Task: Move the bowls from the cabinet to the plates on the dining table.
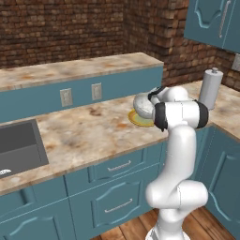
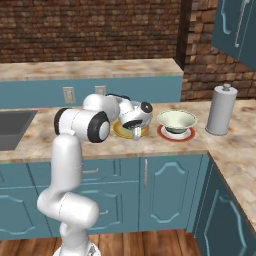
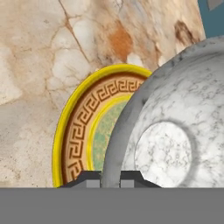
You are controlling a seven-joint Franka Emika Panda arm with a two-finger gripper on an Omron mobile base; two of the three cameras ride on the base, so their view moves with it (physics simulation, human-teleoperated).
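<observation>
Yellow-green bowl (image 2: 176, 120) on red-rimmed plate (image 2: 176, 134)

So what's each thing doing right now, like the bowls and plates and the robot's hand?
Marbled grey-white bowl: gripped by its rim, over the yellow-rimmed plate.
Gripper: shut on the marbled bowl's rim.
Yellow-rimmed plate: flat on the counter, partly covered by that bowl.
Yellow-green bowl: upright on the red-rimmed plate.
Red-rimmed plate: flat, holding a bowl.
Paper towel roll: standing upright.
</observation>
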